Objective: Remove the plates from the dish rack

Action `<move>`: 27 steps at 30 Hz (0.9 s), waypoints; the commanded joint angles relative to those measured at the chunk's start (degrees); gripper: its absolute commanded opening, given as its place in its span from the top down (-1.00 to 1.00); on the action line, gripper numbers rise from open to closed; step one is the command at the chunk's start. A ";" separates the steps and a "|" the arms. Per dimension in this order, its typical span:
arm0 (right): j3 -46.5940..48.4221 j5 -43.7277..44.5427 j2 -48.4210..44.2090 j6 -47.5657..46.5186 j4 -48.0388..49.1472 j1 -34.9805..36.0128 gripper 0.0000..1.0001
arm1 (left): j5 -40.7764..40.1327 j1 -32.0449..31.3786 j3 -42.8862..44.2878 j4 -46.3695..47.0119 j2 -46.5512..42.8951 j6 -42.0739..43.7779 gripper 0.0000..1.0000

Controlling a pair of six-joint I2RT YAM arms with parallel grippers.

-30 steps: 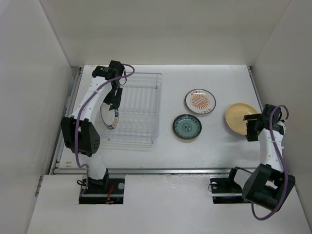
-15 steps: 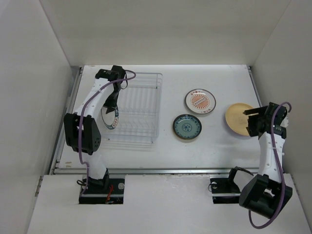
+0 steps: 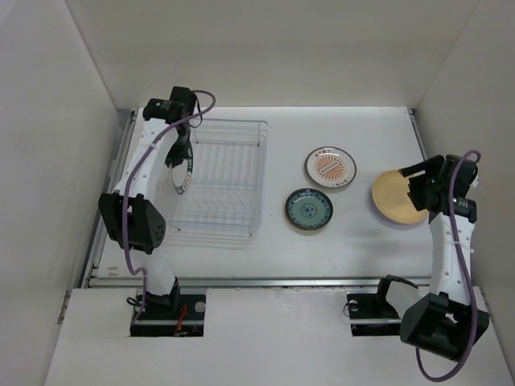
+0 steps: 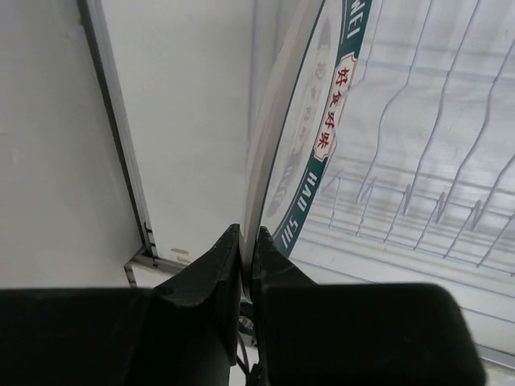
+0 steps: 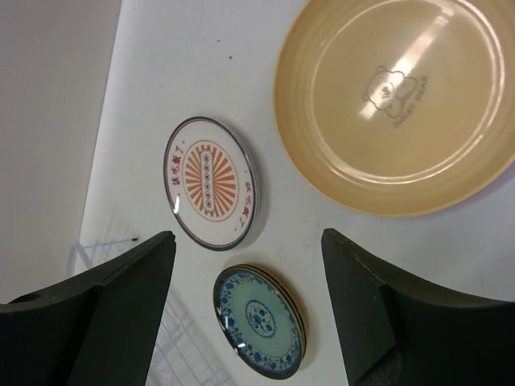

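Note:
The pale wire dish rack [image 3: 225, 181] [image 4: 434, 161] lies at the left of the table. A green-rimmed white plate [image 3: 182, 172] [image 4: 310, 137] stands on edge at the rack's left side, and my left gripper [image 3: 179, 145] [image 4: 248, 245] is shut on its rim. On the table to the right lie a white plate with an orange-red design [image 3: 330, 167] [image 5: 211, 183], a teal-blue patterned plate [image 3: 309, 209] [image 5: 260, 318] and a plain tan-yellow plate [image 3: 396, 197] [image 5: 398, 100]. My right gripper [image 3: 420, 186] [image 5: 249, 310] hangs open above them, holding nothing.
White walls enclose the table on three sides. A metal rail [image 3: 119, 169] [image 4: 121, 137] runs along the table's left edge, close to the rack. Bare table lies behind and in front of the flat plates.
My left gripper has shut on the green-rimmed plate's rim and drawn it up and toward the back of the rack. My right arm has lifted and swung back from the tan-yellow plate.

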 commanded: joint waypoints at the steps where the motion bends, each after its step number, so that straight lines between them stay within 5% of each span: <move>1: 4.05 -4.47 -0.24 -4.70 4.55 1.24 -0.58 | 2.12 -0.03 7.78 -1.13 -4.30 -0.95 1.00; 5: 5.54 -11.49 -0.24 -9.36 9.38 5.18 -0.55 | 3.59 -0.03 12.20 -1.14 -6.23 -1.47 1.00; 11: 4.31 -20.81 3.70 -15.07 23.18 22.30 -0.63 | 15.79 -0.03 13.79 1.14 -9.57 -0.08 1.00; 14: 9.31 -23.81 11.68 -17.71 23.80 32.15 -1.00 | 30.45 -0.03 14.40 0.63 -10.10 1.86 1.00; 15: 10.71 -23.81 13.46 -19.81 24.41 34.52 -1.00 | 41.03 -0.03 15.71 -0.51 -9.23 4.65 1.00; 19: 13.98 -28.47 19.27 -20.98 30.99 42.02 -1.00 | 60.88 -0.03 16.33 -5.96 -5.98 11.26 1.00; 27: 17.41 -35.94 29.73 -20.63 38.64 47.29 -0.96 | 67.67 -0.03 15.80 -7.37 -2.46 14.52 1.00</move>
